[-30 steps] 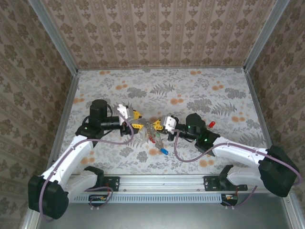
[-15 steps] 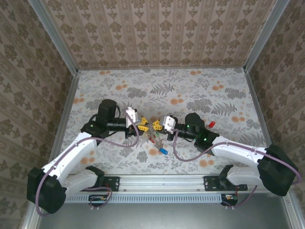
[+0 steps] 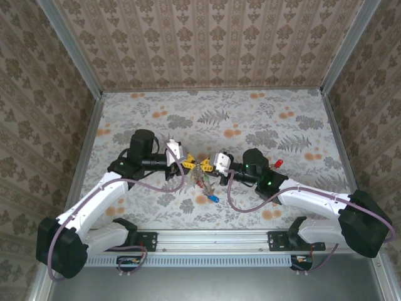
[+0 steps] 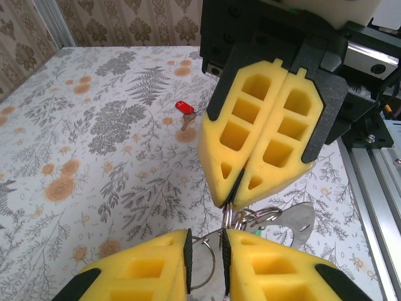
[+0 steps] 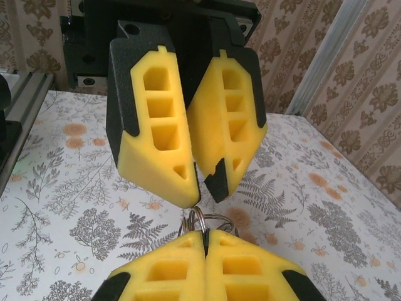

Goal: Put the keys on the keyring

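**Left arm closes in on the held keyring**

Since a second ago the left gripper [image 3: 187, 164] has swung inward and narrowed, so its tips now meet the right gripper [image 3: 212, 165] nose to nose. We see the right gripper's pads pressed together on the keyring [image 5: 200, 219], which pokes out just ahead of its tips, raised off the surface [image 3: 250, 119]. The left gripper stands at a slim gap with the ring's wire running toward it. We cannot tell whether its pads already pinch the wire.

We judge the task partly done. A small cluster of keys [image 3: 202, 180] hangs under the two grippers, seemingly on the ring. A blue key [image 3: 214, 198] hangs with them just below the grippers, toward the bases. A red key [image 3: 277, 163] lies well behind the right gripper, on its outer side. Only the red one looks left to thread.

How many keys hang there, and whether each is truly threaded, is too small for us to make out. The yellow pads hide most of the ring.
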